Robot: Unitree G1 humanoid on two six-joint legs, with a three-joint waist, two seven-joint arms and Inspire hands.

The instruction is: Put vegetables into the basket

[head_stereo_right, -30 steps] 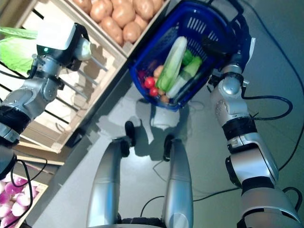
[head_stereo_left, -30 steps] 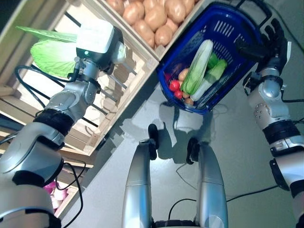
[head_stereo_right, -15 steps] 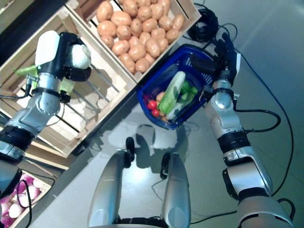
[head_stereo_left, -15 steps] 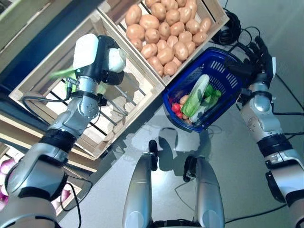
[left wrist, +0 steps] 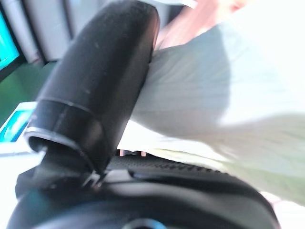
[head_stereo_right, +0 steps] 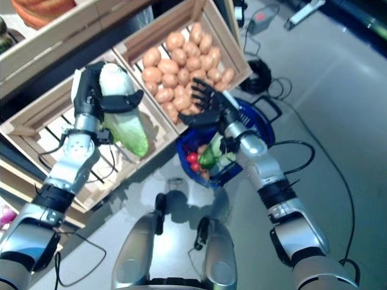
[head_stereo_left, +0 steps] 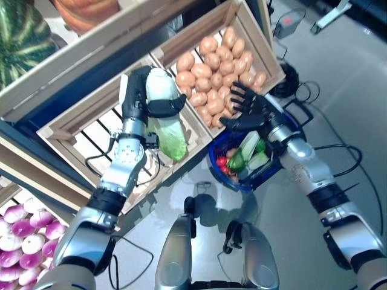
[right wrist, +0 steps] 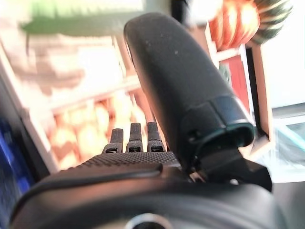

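My left hand (head_stereo_left: 144, 101) is shut on a pale green napa cabbage (head_stereo_left: 166, 130), which hangs leaf-end down over the front edge of the slatted crate (head_stereo_left: 91, 142). In the left wrist view the cabbage (left wrist: 214, 95) presses against the thumb. The blue basket (head_stereo_left: 240, 180) sits under my right wrist. It holds another cabbage (head_stereo_left: 247, 148), green vegetables and red tomatoes (head_stereo_left: 221, 162). My right hand (head_stereo_left: 247, 110) is open with fingers spread, above the basket's far rim and beside the potatoes. What holds the basket up is hidden.
A wooden crate of potatoes (head_stereo_left: 217, 57) stands beside the slatted crate. Purple onions (head_stereo_left: 24, 235) fill a lower bin at the left. A striped green squash (head_stereo_left: 21, 30) and an orange pumpkin (head_stereo_left: 84, 9) lie on the upper shelf.
The camera has shifted. My left hand has brought the cabbage out over the crate's front edge, closer to the basket. My right hand now shows spread open above the basket.
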